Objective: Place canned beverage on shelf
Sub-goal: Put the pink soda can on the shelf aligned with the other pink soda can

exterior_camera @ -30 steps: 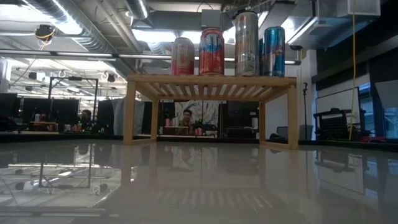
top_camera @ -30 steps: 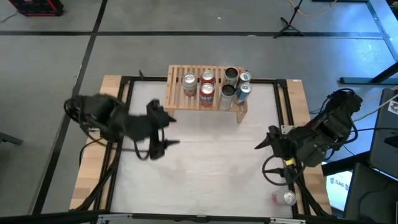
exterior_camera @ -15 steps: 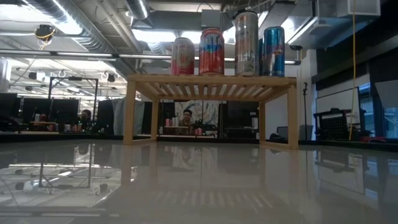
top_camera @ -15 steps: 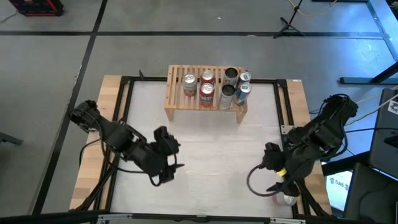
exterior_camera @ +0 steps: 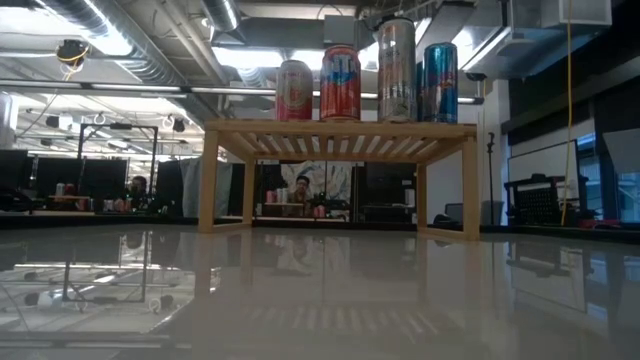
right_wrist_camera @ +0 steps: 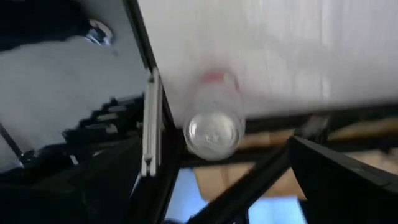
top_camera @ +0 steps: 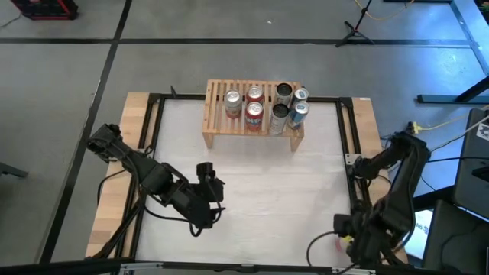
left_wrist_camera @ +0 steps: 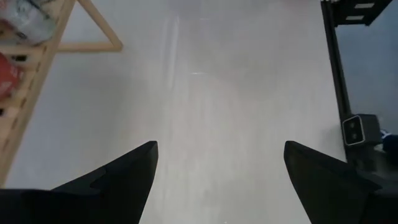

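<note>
Can (right_wrist_camera: 215,124) was standing upright at the table's near right corner, end-on to the right gripper (top_camera: 345,229), which hung just beside it, fingers spread, nothing held. Left gripper (top_camera: 210,200), also released, waited mid-table. Shelf (top_camera: 216,126) sat far off.

Blurred can (right_wrist_camera: 214,127) standing upright, label unreadable; shelf (left_wrist_camera: 25,93) cut off.

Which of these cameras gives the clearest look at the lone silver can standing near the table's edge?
The right wrist view: the silver can standing upright fills the middle, its round end facing the camera. The high view shows only a sliver of it by the right gripper, hidden under the arm. The low and left wrist views miss it.
</note>
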`<act>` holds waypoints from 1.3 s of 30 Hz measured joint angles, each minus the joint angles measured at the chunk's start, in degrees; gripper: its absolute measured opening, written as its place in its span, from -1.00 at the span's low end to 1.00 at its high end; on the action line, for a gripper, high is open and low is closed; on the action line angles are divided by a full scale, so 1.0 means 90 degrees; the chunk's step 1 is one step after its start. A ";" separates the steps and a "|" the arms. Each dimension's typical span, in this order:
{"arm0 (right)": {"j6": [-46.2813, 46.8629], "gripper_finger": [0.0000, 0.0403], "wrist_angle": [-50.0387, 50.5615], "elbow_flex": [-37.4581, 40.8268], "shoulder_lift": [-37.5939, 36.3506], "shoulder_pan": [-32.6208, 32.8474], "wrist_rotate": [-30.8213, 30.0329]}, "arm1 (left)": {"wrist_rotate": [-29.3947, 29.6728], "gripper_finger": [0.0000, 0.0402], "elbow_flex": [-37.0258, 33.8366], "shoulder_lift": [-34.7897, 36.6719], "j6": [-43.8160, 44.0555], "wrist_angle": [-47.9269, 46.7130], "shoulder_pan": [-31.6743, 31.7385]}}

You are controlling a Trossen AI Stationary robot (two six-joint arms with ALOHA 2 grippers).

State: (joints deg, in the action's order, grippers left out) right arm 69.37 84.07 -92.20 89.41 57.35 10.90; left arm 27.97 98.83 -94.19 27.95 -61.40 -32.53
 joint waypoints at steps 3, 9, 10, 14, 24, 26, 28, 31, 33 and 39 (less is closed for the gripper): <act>0.0421 0.94 -0.0041 0.0136 0.0184 0.0233 0.0128 | 0.0001 0.70 -0.0012 0.0002 -0.0310 0.0068 0.0073; 0.0663 0.94 -0.0053 0.0515 0.0403 0.0610 0.0081 | -0.0530 0.70 -0.0013 0.0002 -0.0900 0.0095 0.0200; 0.0672 0.94 -0.0124 0.0589 0.0415 0.0647 0.0081 | -0.0633 0.70 -0.0014 0.0002 -0.0982 0.0097 0.0218; 0.0594 0.94 -0.0318 0.0906 0.0500 0.0650 0.0053 | -0.0733 0.70 -0.0014 0.0002 -0.1008 0.0076 0.0292; 0.0495 0.94 -0.1551 0.1765 0.0470 0.0673 0.0528 | -0.0741 0.70 -0.0014 0.0002 -0.1010 0.0068 0.0293; 0.0470 0.94 -0.1506 0.1808 0.0487 0.0675 0.0413 | -0.0724 0.70 -0.0014 0.0002 -0.1010 0.0068 0.0293; 0.0444 0.94 -0.1365 0.1845 0.0522 0.0674 0.0231 | -0.0721 0.70 -0.0014 0.0002 -0.1015 0.0068 0.0311; 0.0430 0.94 -0.1361 0.1817 0.0507 0.0667 0.0196 | -0.0721 0.70 -0.0014 0.0002 -0.1016 0.0065 0.0338; 0.0431 0.94 -0.1289 0.1821 0.0497 0.0667 0.0198 | -0.0719 0.70 -0.0014 0.0002 -0.1023 0.0063 0.0339; 0.0582 0.94 -0.1286 0.1819 0.0500 0.0502 0.0363 | -0.0729 0.70 -0.0014 0.0002 -0.1020 0.0065 0.0337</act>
State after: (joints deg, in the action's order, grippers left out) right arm 74.61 72.50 -75.83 93.91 61.87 14.17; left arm 21.41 98.70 -94.17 18.76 -60.82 -29.50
